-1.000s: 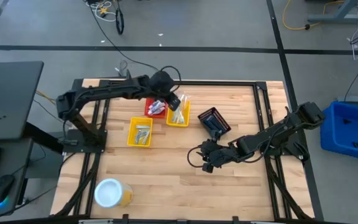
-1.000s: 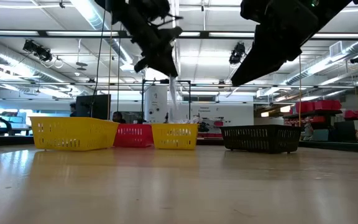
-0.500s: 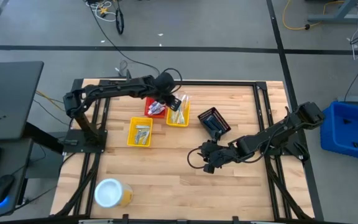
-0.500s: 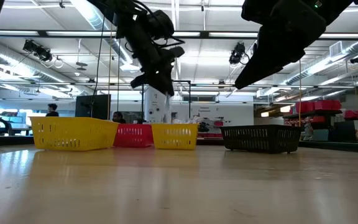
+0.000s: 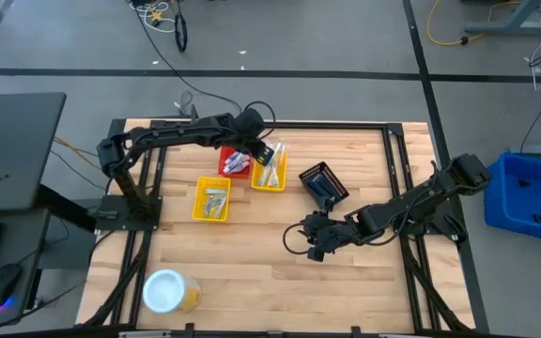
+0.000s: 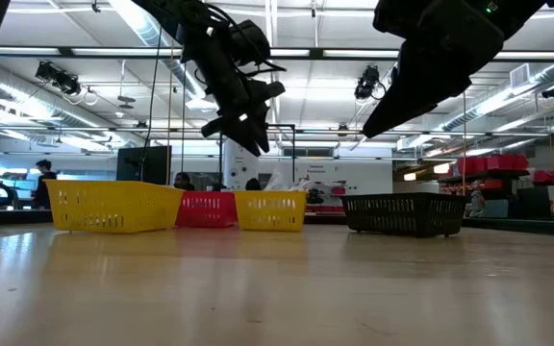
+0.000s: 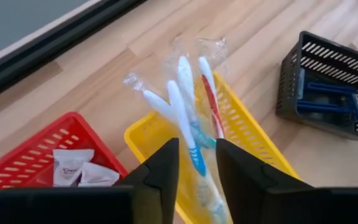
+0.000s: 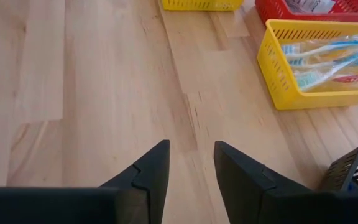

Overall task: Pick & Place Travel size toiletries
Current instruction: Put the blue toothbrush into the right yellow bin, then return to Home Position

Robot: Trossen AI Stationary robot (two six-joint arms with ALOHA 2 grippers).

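With the wrapped toothbrushes (image 7: 188, 118) lying in the yellow basket (image 7: 241, 134) under the left gripper (image 7: 194, 165), jaws narrowly parted and empty, and nothing loose seen on the tabletop (image 5: 252, 272), sorting is judged nearly done; right gripper (image 5: 314, 246) idles, jaws parted, empty.

I see blue, white and red toothbrushes (image 7: 188, 118) in a yellow basket (image 7: 253, 140), white packets (image 7: 79, 171) in a red basket (image 7: 39, 152), a black basket (image 7: 328, 81), pale wood table (image 8: 104, 99).
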